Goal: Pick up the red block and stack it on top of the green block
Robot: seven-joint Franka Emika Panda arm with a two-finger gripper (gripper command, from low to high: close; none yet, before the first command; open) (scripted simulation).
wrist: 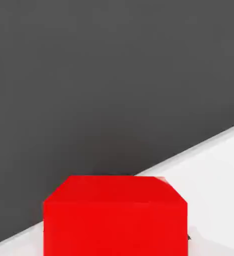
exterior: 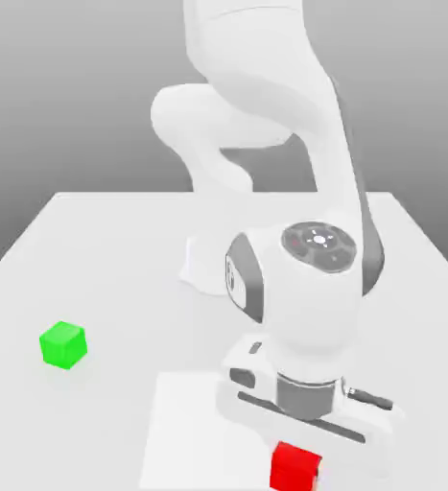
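Gripper (exterior: 296, 458) is pinching smooth-faced red block (exterior: 294, 469); in exterior view, smooth green cube (exterior: 63, 345) is lying at its ten o'clock.

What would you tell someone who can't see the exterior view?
A white robot arm bends down over a pale table, its tool right at a bright red block near the bottom edge. A green block sits apart, toward the exterior view's left.
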